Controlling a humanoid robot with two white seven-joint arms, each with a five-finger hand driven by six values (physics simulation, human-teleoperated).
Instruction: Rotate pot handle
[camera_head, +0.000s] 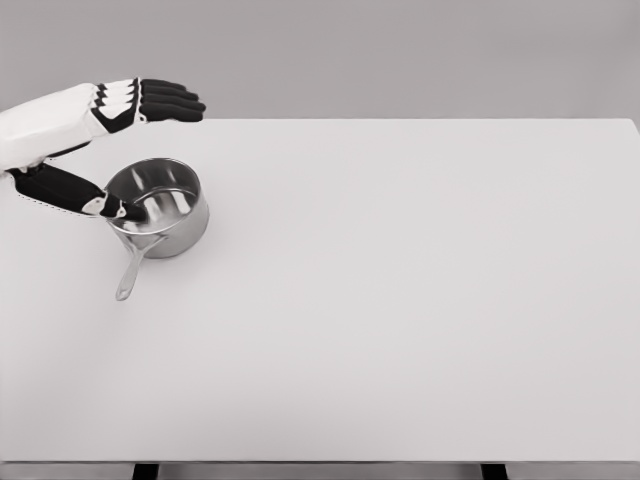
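A big white worktop (400, 300) fills almost the whole view. It is flat and smooth and has a soft light on it. Its far edge runs straight across near the top, and its near edge shows at the very bottom. Under that near edge two small dark bits (146, 471) peek out, one to the left and one to the right; it is hard to tell what they are. Behind the worktop is a plain grey wall (400, 55).

A white arm (45, 122) comes in from the left side, near the top corner. At its end is the left robot hand (120, 150), which is black with white patches. Its four long fingers (165, 100) reach out flat and straight to the right, above the far rim of the pot. Its thumb (70, 190) points the same way lower down, and the tip sits at the near rim. The pot's rim lies in the wide gap between them, and the hand is spread, not squeezing anything.

The shiny metal pot (160, 210) stands upright on the left part of the worktop, quite close to the far edge. It is round and looks hollow inside.

The pot handle (132, 268) is thin and silver. It sticks out from the near side of the pot and points down and a little to the left.
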